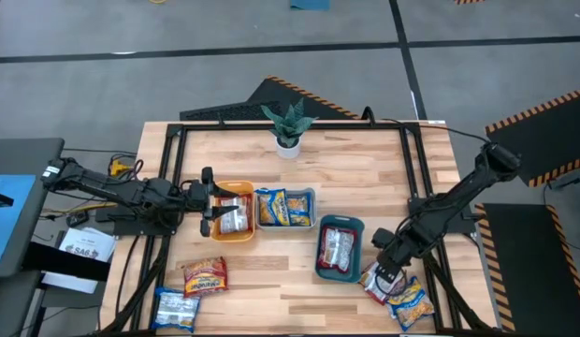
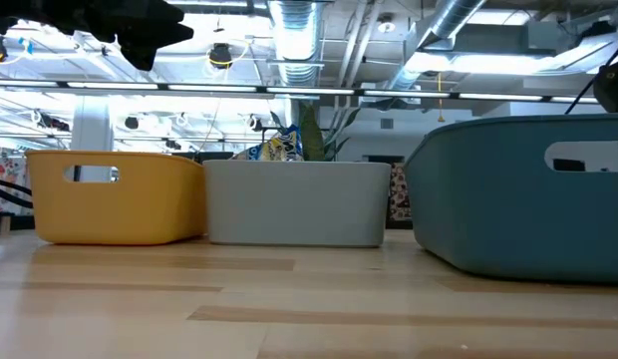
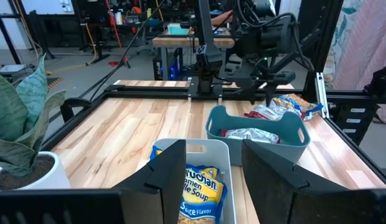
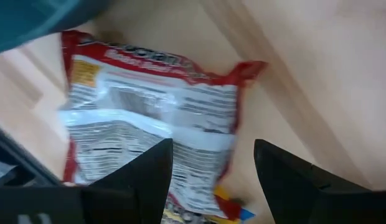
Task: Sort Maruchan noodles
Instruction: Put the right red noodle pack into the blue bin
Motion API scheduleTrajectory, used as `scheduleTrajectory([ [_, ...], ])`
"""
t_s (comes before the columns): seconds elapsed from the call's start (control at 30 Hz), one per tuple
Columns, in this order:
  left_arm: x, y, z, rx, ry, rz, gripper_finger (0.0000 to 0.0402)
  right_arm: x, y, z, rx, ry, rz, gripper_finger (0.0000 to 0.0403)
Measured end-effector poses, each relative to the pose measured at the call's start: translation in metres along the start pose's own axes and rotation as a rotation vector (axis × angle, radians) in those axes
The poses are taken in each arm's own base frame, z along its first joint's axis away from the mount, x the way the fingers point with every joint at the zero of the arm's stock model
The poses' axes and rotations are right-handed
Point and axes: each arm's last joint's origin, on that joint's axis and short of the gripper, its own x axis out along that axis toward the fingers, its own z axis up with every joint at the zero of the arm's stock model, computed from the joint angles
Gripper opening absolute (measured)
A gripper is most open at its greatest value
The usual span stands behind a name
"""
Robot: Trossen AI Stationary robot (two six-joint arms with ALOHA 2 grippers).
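Silver-and-red packets number three to our eye, one in the orange tray [image 1: 236, 190], one in the teal tray [image 1: 320, 260], one on the tabletop [image 1: 365, 178] under our right gripper [image 1: 387, 273], spread, while our left gripper [image 1: 206, 201], spread, hovers at the orange tray.

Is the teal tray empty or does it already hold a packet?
Not empty: the teal tray holds a silver-and-red packet, seen from above and from the left wrist.
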Motion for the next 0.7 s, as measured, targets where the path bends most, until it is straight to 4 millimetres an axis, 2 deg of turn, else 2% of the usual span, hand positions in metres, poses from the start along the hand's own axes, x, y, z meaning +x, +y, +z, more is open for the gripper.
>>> scheduleTrajectory([
  [0.27,0.0,0.0,0.0,0.0,0.0,0.0,0.0142,0.001,0.001,0.0,-0.01,-0.001,0.007,0.0248],
  [0.57,0.0,0.0,0.0,0.001,0.004,0.0,0.0142,0.023,0.007,0.003,-0.067,0.043,-0.058,0.0247],
  [0.63,0.0,0.0,0.0,0.0,0.002,0.0,0.0142,0.027,0.008,0.003,-0.088,0.067,-0.07,0.0236],
  [0.7,0.0,0.0,0.0,0.005,0.002,0.0,0.0142,0.029,0.008,0.003,-0.104,0.079,-0.075,0.021],
])
